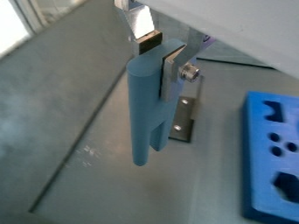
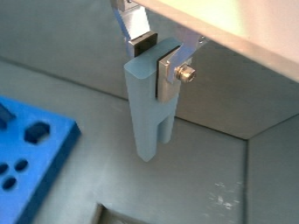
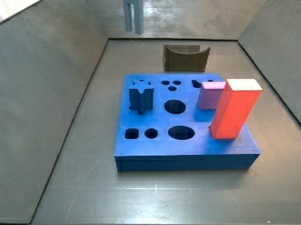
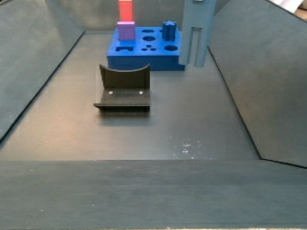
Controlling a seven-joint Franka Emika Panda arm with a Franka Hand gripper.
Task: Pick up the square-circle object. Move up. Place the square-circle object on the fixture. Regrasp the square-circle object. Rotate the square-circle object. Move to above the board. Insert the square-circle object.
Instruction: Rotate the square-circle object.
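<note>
My gripper [image 1: 158, 54] is shut on the top end of the square-circle object [image 1: 145, 114], a slim grey-blue bar that hangs upright from the fingers in both wrist views. The silver fingers [image 2: 169, 68] clamp it from two sides, with the gripper [image 2: 155, 54] high over the floor. In a side view the square-circle object [image 3: 132, 15] hangs in the air beyond the dark fixture [image 3: 185, 57]. The fixture [image 4: 124, 87] stands on the floor behind the blue board [image 4: 150, 49]. The board [image 3: 177, 141] has round and square holes.
A tall red block [image 3: 235, 107] and a small pink block [image 3: 212, 94] stand on the board's right side, and a dark blue piece [image 3: 143, 95] stands at its left. Grey walls enclose the floor. A metal bracket [image 1: 183, 118] shows below the bar.
</note>
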